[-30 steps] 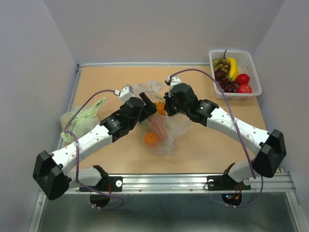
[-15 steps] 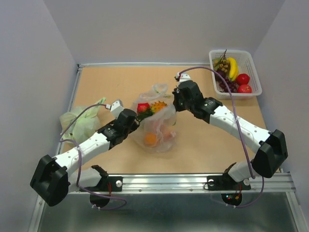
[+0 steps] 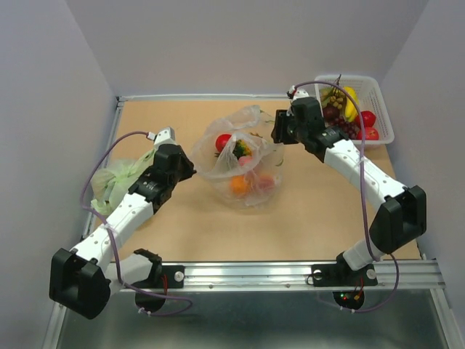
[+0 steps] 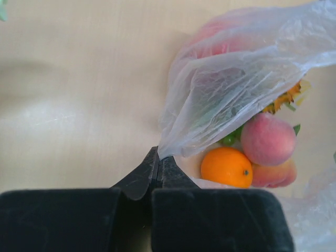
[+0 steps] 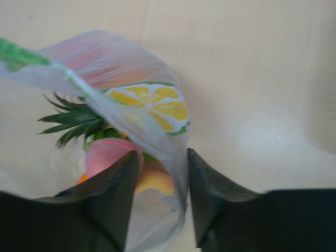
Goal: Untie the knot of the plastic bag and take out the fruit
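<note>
The clear plastic bag [image 3: 243, 160] lies mid-table with its mouth stretched wide between the two arms. Inside are an orange [image 3: 240, 185], a small red fruit [image 3: 223, 142], a pineapple [image 3: 242, 150] and peaches [image 4: 268, 139]. My left gripper [image 3: 192, 172] is at the bag's left side. In the left wrist view it [image 4: 159, 156] is shut on a pinch of the film. My right gripper [image 3: 277, 134] is at the bag's right rim; it [image 5: 163, 157] is open, with loose film hanging between its fingers. No knot shows in any view.
A pale green bag [image 3: 116, 182] lies at the table's left edge, under the left arm. A white basket [image 3: 381, 109] at the back right holds a banana, grapes and red fruit, close behind the right arm's wrist.
The left gripper shut on the bag's film and pulled it left. The right gripper moved back and right, then opened. The bag shifted toward the back and its mouth spread wide.
</note>
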Motion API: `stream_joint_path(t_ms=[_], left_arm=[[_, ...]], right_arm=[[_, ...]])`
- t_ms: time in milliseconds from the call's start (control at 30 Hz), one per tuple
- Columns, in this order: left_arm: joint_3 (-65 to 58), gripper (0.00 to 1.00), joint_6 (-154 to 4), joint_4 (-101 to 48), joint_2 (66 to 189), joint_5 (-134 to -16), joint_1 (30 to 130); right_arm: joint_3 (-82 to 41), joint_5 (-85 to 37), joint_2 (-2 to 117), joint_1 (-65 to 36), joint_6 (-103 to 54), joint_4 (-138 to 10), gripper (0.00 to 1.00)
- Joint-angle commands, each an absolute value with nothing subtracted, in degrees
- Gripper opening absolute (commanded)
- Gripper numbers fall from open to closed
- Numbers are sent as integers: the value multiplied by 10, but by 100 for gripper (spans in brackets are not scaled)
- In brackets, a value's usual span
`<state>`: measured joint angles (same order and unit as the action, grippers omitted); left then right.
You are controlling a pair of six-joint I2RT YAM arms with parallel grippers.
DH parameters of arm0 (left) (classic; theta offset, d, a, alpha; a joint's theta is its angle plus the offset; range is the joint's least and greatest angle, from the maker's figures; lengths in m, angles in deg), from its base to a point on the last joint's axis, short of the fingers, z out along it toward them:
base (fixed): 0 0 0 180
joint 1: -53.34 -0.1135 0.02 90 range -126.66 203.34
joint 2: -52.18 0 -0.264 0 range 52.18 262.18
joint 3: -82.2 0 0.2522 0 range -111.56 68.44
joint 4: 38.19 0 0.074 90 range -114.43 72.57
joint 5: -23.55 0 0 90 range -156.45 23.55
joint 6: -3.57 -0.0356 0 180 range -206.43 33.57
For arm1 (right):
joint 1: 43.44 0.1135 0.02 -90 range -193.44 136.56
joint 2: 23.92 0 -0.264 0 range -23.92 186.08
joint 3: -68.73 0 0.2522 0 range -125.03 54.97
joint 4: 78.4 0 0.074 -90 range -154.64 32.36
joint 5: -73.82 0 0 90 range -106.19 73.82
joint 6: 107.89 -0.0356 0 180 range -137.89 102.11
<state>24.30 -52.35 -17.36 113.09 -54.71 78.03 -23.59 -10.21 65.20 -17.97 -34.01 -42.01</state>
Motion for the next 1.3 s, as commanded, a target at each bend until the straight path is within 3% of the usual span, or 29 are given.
stream_joint_path(t_ms=[0,133,467,767,933,1100,1267], left_arm=[[238,0,-557,-201,1118,-627,790],[237,0,-551,-195,1099,-646,814],[241,1,-529,-177,1086,-612,886],[277,1,-483,-187,1087,-564,914],[315,1,-458,-217,1109,-586,935],[327,1,-445,-233,1129,-585,966],[318,1,-445,-232,1130,-563,975]], right_arm=[[-239,-159,580,-148,-326,-437,59],[-247,-185,533,-124,-326,-423,65],[-217,-180,532,-15,-342,-414,67],[73,-209,439,9,-489,-396,54],[166,-204,371,8,-551,-370,54],[137,-208,344,9,-519,-325,55],[-13,-225,324,10,-452,-268,67]])
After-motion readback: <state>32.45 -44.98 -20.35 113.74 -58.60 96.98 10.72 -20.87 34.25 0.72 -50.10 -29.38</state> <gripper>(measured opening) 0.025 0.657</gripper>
